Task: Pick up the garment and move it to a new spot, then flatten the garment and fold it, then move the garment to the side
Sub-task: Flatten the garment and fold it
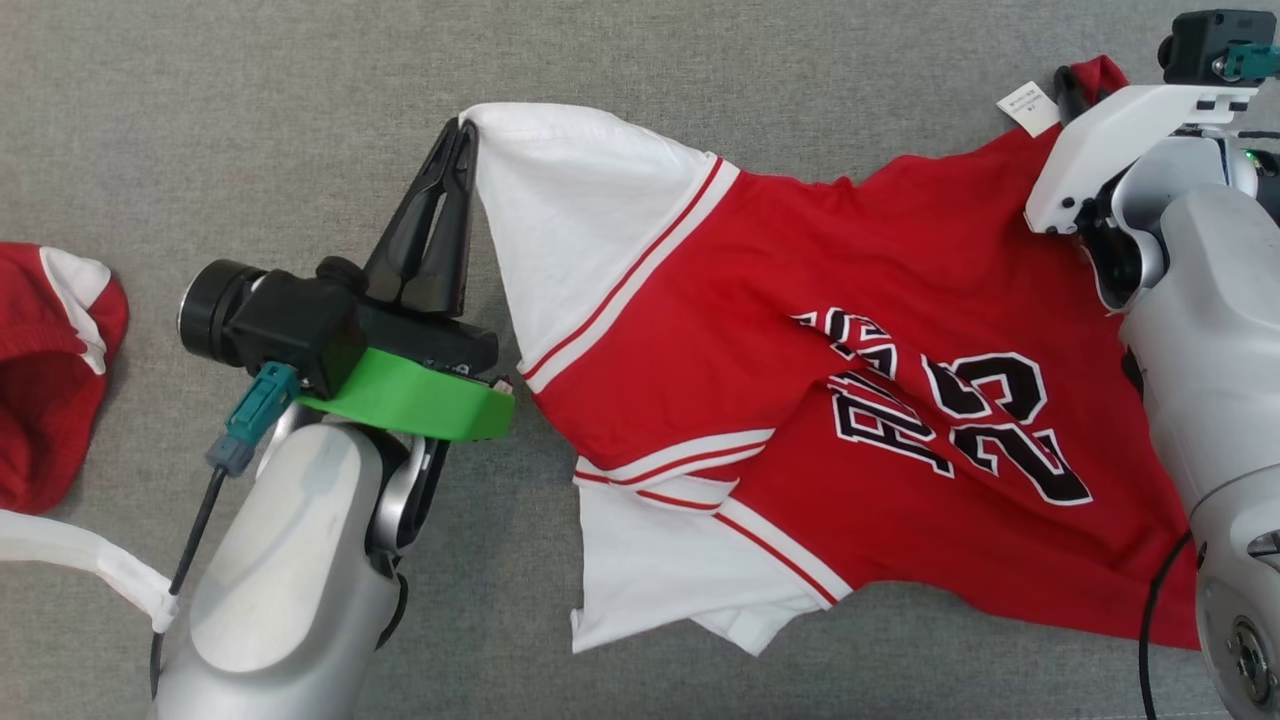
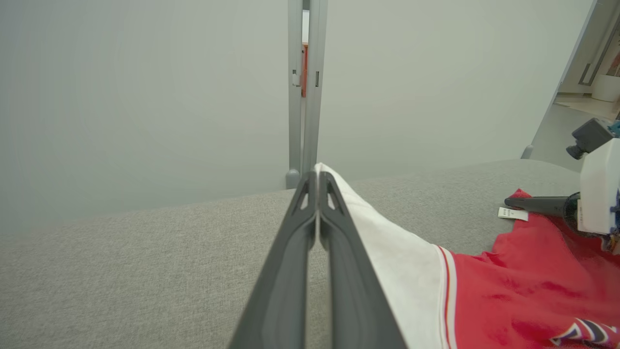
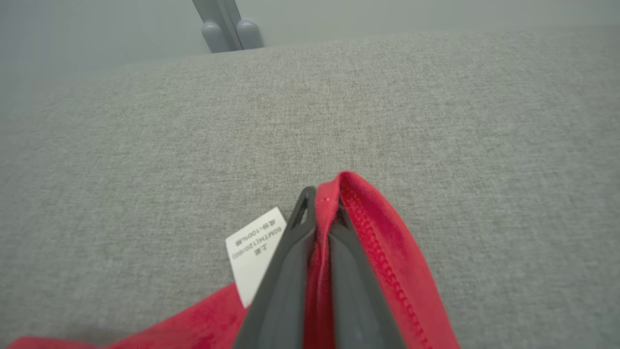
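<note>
Sprawling over the grey fabric surface [image 1: 700, 50], the red jersey [image 1: 900, 330] runs from the middle of the head view out toward 3 o'clock, with its black-and-white lettering facing up. One white sleeve reaches toward 11 o'clock and the other lies toward 6 o'clock.

The left gripper [image 1: 462, 125] has its two dark fingers pressed together on the very corner of the upper white sleeve. In the left wrist view the white cloth comes out at the tips [image 2: 317, 177] and falls away along the right-hand finger toward 4 o'clock, where it meets the red body.

The right gripper [image 3: 322, 198] is clamped too. In its own wrist view a fold of the stitched red hem sits between the closed fingers and drapes over toward 5 o'clock. A white label [image 3: 254, 252] lies just beside the fingers at 8 o'clock. In the head view this gripper [image 1: 1072, 82] sits at 2 o'clock, at the jersey's far corner.

A second red-and-white garment [image 1: 50, 390] lies at 9 o'clock — well apart from the jersey — with a white strap [image 1: 90, 560] below it at 8 o'clock.
</note>
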